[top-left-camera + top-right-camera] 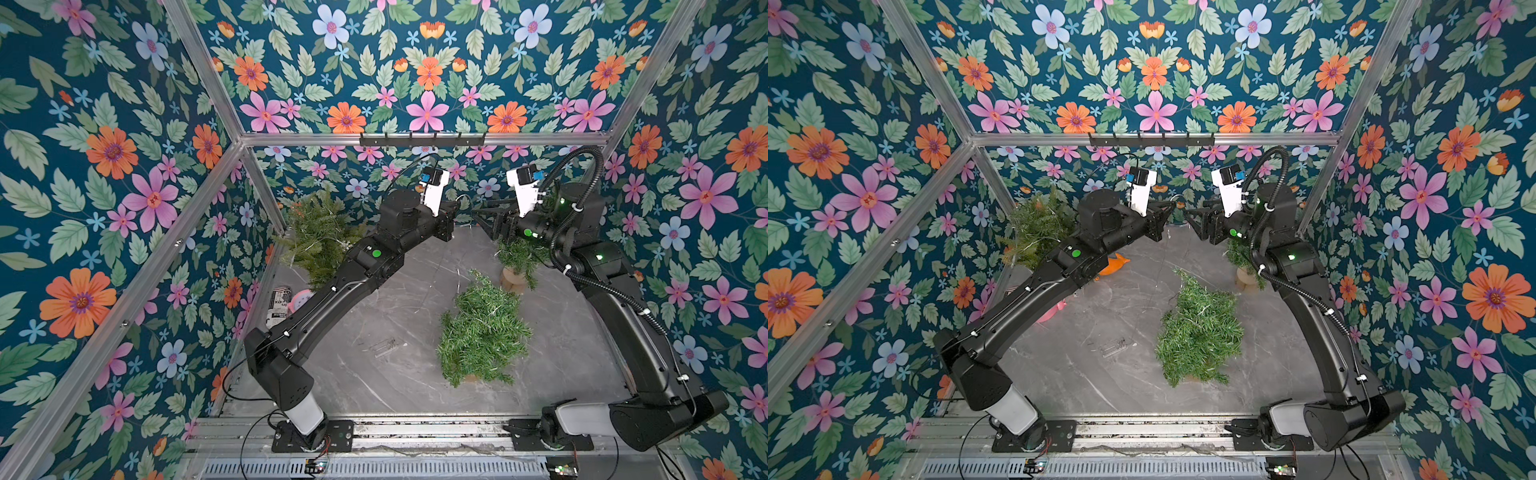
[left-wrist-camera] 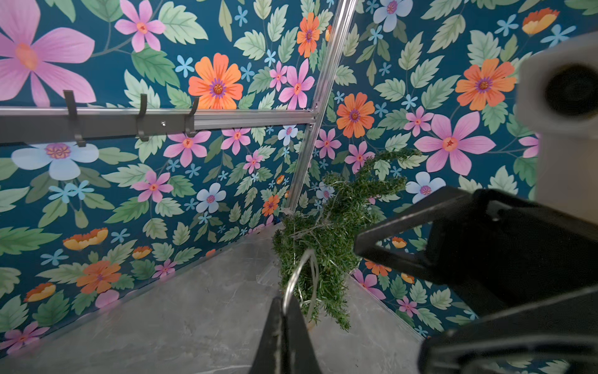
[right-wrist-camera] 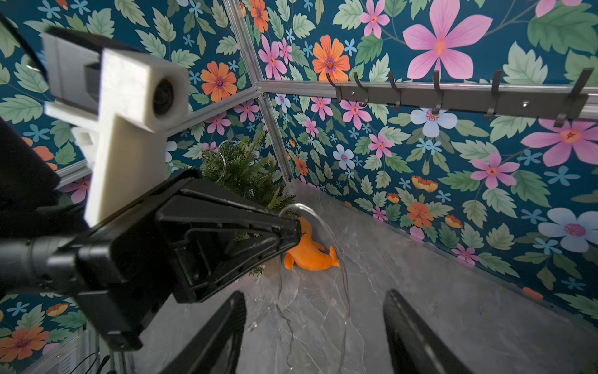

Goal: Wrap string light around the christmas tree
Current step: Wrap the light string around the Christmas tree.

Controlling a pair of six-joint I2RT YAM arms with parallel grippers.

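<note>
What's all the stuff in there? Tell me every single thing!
Christmas trees: three, green; middle tree standing upright, left tree in the far corner, right tree on a wooden base.
string light: one, thin, silvery, dangling mid-air.
toy: one, orange, beside left tree.
pink thing: one, half hidden under left arm.
hook rail: one, dark, back wall.
table: one, grey marble, underneath.
left gripper: one, black, jaws shut on string light.
right gripper: one, black, jaws open, empty.
</note>
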